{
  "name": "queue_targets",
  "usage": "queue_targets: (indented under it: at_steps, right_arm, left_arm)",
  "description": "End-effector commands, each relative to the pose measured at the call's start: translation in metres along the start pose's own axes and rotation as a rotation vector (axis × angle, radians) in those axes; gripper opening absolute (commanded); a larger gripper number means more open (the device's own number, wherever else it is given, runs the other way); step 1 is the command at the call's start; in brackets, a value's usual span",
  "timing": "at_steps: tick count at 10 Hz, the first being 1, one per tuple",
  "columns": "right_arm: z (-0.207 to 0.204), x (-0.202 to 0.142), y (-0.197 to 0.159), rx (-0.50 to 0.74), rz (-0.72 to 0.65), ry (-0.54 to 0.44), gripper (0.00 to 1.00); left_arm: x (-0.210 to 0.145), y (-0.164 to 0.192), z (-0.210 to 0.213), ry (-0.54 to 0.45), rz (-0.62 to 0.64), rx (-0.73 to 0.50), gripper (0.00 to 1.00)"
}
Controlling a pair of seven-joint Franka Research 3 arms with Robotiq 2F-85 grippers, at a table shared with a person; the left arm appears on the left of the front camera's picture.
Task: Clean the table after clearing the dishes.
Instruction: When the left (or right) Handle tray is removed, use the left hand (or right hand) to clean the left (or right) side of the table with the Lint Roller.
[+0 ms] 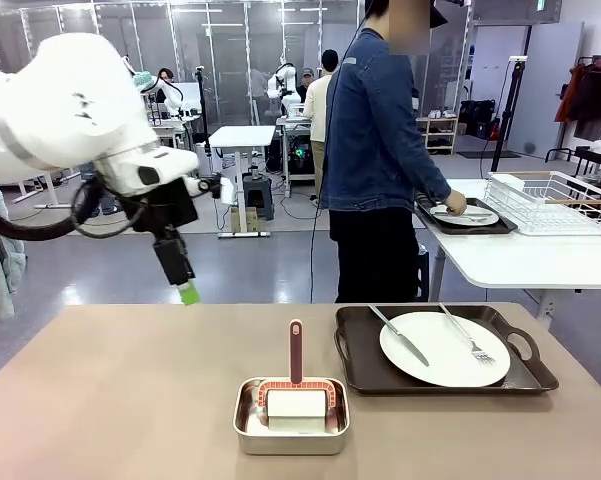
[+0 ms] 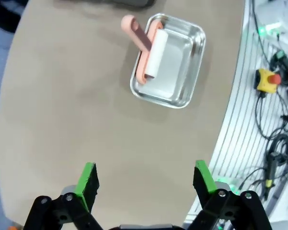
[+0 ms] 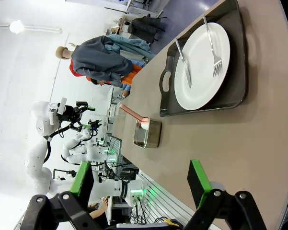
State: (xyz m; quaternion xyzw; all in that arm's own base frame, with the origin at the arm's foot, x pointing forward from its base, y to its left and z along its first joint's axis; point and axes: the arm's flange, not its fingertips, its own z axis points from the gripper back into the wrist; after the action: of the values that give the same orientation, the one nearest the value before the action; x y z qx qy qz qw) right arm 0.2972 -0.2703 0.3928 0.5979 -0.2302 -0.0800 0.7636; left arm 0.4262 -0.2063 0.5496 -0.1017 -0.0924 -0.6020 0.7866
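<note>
On the beige table (image 1: 130, 400), at the right, a white plate (image 1: 445, 350) with a knife and fork lies on a dark tray (image 1: 360, 372). The same plate (image 3: 203, 60) appears in the right wrist view, far ahead of my open, empty right gripper (image 3: 140, 179). A person's hand rests on a second plate (image 1: 463, 214) on a tray (image 1: 427, 216) on the white side table. My left gripper (image 1: 187, 290) hangs above the table's far left edge. In its own view the left gripper (image 2: 146, 178) is open and empty over bare tabletop (image 2: 76, 110).
A square steel pan (image 1: 291, 428) holding a pink-handled roller (image 1: 296, 385) stands front and centre; the pan (image 2: 168, 60) also lies ahead of the left gripper. A white wire rack (image 1: 555, 200) sits on the side table. The person (image 1: 380, 150) stands at the far edge.
</note>
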Motion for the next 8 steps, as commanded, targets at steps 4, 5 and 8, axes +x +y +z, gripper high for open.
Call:
queue_targets:
  at_steps: [4, 5, 8]
  right_arm:
    - [0.001, -0.001, 0.003, 0.002, 0.0, -0.003, 1.0]
    - [0.001, -0.001, 0.003, 0.002, 0.0, -0.003, 1.0]
    - [0.001, -0.001, 0.003, 0.002, 0.0, -0.003, 1.0]
  left_arm:
    - [0.113, 0.047, -0.032, 0.153, -0.333, -0.007, 1.0]
    - [0.131, 0.051, -0.039, 0.162, -0.37, -0.024, 1.0]
    - [0.169, 0.052, -0.064, 0.235, -0.412, -0.077, 1.0]
